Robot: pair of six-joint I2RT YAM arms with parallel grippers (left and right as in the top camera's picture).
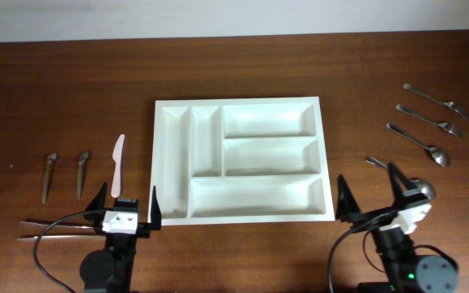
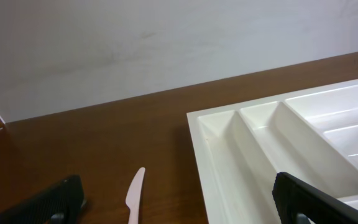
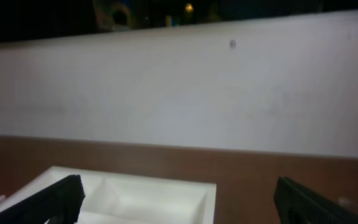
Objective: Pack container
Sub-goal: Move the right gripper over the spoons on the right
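Your left hand point(image 1: 129, 205) and right hand point(image 1: 370, 194) sit lowest in the overhead frame, each with its fingers spread wide and holding nothing. The white tray point(image 1: 259, 195) lies mid-frame, between them and just above. Its lower left corner is just beside the left hand, and its lower right corner is near the right hand.

A strip of bare tabletop point(image 1: 243, 65) runs along the tray's left edge before you meet the white knife point(image 1: 118, 163). A wider strip opens off its right edge, and a broad band stretches across the top of the frame.

You have one tray with five compartments and one knife. There are two short metal utensils point(image 1: 49, 175) at mid-left and two thin metal sticks point(image 1: 55, 221) at lower left, just beside the left arm. There are two silver forks and two silver spoons point(image 1: 430, 120) at right. Three of them lie well apart from the tray at upper right, and the lowest is partly hidden under the right hand.
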